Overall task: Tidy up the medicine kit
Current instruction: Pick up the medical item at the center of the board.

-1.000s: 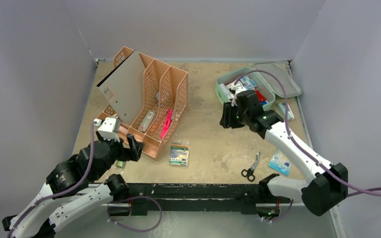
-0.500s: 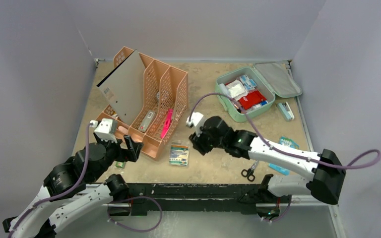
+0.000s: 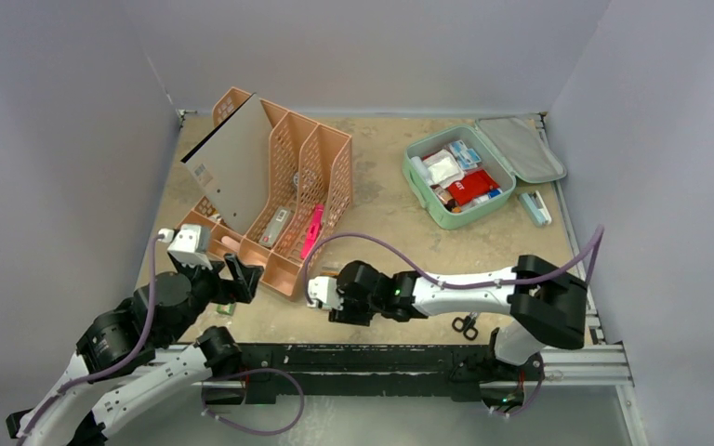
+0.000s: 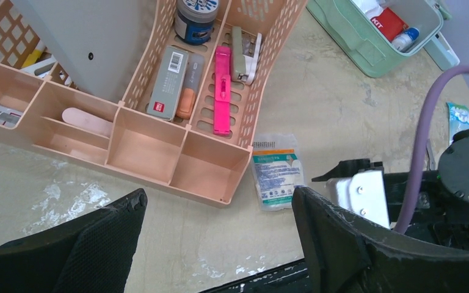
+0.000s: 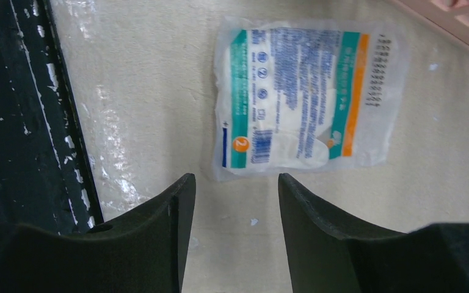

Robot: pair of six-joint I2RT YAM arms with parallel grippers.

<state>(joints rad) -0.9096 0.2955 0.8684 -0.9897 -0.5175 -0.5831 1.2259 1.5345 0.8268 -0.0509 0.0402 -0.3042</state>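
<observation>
Right pincer: the right gripper [image 5: 235,189] has its two black fingers [image 5: 159,232] moderately apart and holds nothing. It sits low over the table, near the front edge.
Just ahead of it: a flat clear plastic packet with teal, blue and orange print [image 5: 299,97] lies on the table at twelve o'clock from the fingertips in the right wrist view. I cannot tell whether a fingertip touches it.
Left pincer: the left gripper [image 4: 218,198] is spread wide and empty, above the near left part of the table.
Ahead of the left pincer: an orange mesh plastic file rack [image 3: 321,158] stands at about twelve o'clock from it. A bright pink flat tool [image 3: 313,230] lies in one slot.
Medicine kit: the mint-green soft case with rounded corners [image 3: 437,212] sits at the far right of the table, between one and two o'clock from the right pincer and well apart from it. Its grey-lined lid [image 3: 519,149] lies folded back, and a red pouch [image 3: 470,186] shows inside among small packets.
Beside the kit: a small pale green box [image 3: 535,208] lies at four o'clock from the case.
Near edge: black-handled scissors [image 3: 466,325] lie beside the right arm.
Surface: a scuffed beige table [image 3: 381,232].
</observation>
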